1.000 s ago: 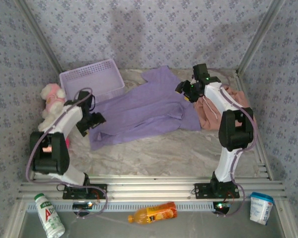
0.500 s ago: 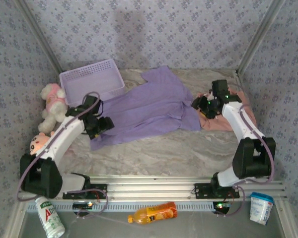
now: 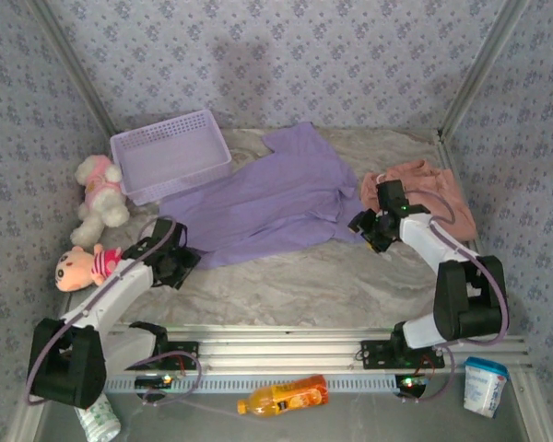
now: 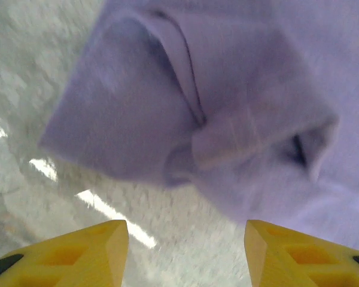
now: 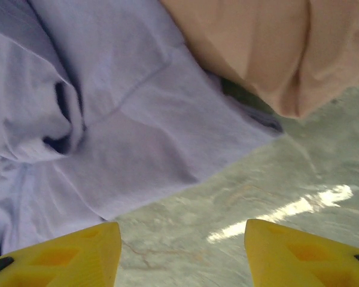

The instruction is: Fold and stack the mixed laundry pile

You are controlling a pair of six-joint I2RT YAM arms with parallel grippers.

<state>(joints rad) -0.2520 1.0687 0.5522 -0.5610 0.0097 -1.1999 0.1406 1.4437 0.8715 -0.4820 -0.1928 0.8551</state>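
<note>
The lavender-purple T-shirt [image 3: 267, 198] lies spread across the middle of the table. Its bunched near-left corner [image 4: 185, 119] is just ahead of my left gripper [image 4: 185, 242], which is open over bare table. In the top view the left gripper [image 3: 172, 264] sits low at that corner. The salmon-pink garment [image 3: 419, 184] lies crumpled at the back right, touching the shirt's right end. My right gripper [image 3: 369, 230] hovers at the shirt's near-right hem. In the right wrist view the right gripper [image 5: 182, 242] is open over bare table, with the shirt [image 5: 125, 113] and the pink garment [image 5: 257, 48] ahead.
A lavender mesh basket [image 3: 170, 152] stands at the back left. Two plush toys [image 3: 97, 193] [image 3: 78, 267] lie along the left wall. On the near ledge are an orange bottle [image 3: 286, 396], a white tub [image 3: 484, 385] and a milk bottle [image 3: 97, 419].
My left arm swung toward the near left and came down at the shirt's corner, its jaws narrowing. My right arm moved from the back right to the shirt's near-right hem, uncovering the pink garment.
</note>
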